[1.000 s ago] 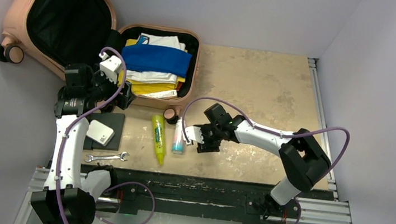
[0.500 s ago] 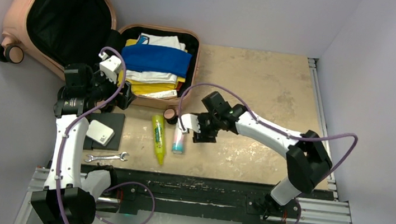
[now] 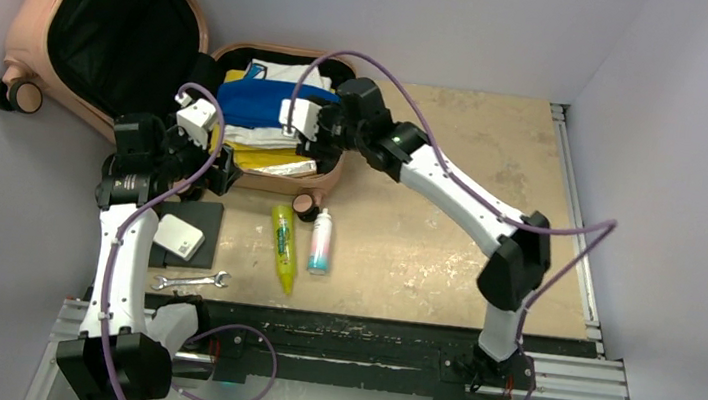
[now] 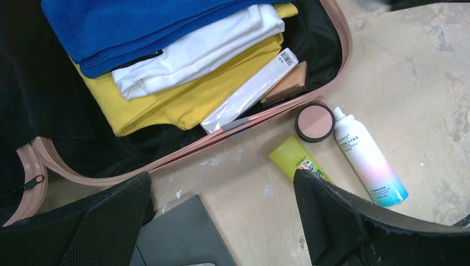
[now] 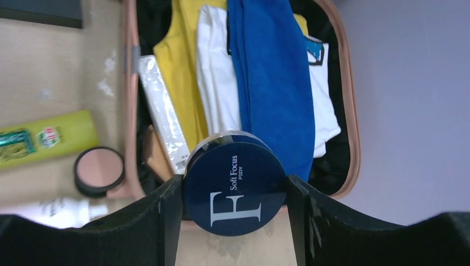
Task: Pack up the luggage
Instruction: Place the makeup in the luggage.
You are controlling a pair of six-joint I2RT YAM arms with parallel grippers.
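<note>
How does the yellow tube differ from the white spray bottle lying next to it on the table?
The yellow tube is bright yellow-green; the spray bottle is white, fading to pink and blue at its base. The tube looks longer than the bottle in the top view. The tube lies slightly slanted, the bottle nearly straight, cap toward the luggage. Both lie flat on the table, side by side, outside the luggage, neither held.

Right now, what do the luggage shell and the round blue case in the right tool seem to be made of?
The luggage shell: likely hard plastic, salmon-pink, smooth, keeping rigid rounded edges. The round blue case in the right tool: probably glossy plastic, with soft sheen and printed white lettering; metal cannot be excluded.
</note>
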